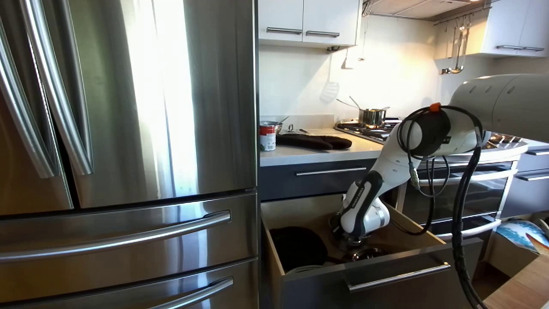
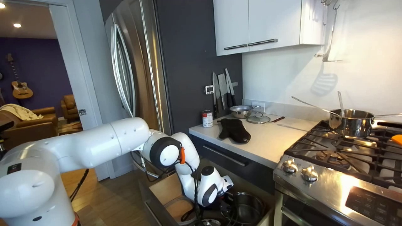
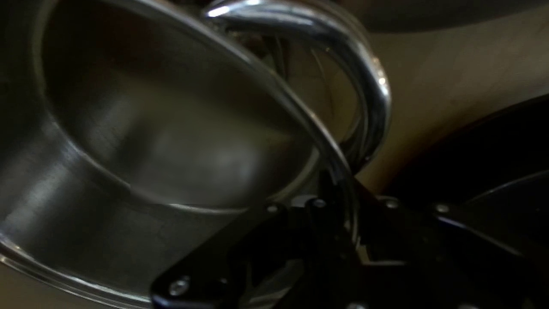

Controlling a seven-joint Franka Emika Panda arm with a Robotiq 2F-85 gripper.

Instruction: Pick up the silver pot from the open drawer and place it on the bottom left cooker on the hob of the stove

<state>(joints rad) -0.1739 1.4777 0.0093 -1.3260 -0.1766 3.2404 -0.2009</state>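
The silver pot (image 2: 249,207) is inside the open drawer (image 1: 309,289), below its rim, in an exterior view. In the wrist view the pot (image 3: 193,141) is large, with its open mouth toward the camera and a looped handle (image 3: 377,90). My gripper (image 3: 347,193) has one finger inside and one outside the pot's rim, close together on it near the handle. Whether the pot touches the drawer floor cannot be told. The stove (image 2: 314,179) has the hob (image 2: 373,172) on top; the bottom left cooker (image 2: 333,158) has no pot on it.
A flat black pan (image 1: 298,246) and a small low metal item (image 1: 364,254) lie in the drawer. Another pot (image 2: 350,124) with utensils stands farther back on the hob. A black oven mitt (image 2: 234,130) and a can (image 2: 207,118) are on the counter. The fridge (image 1: 128,107) stands beside the drawer.
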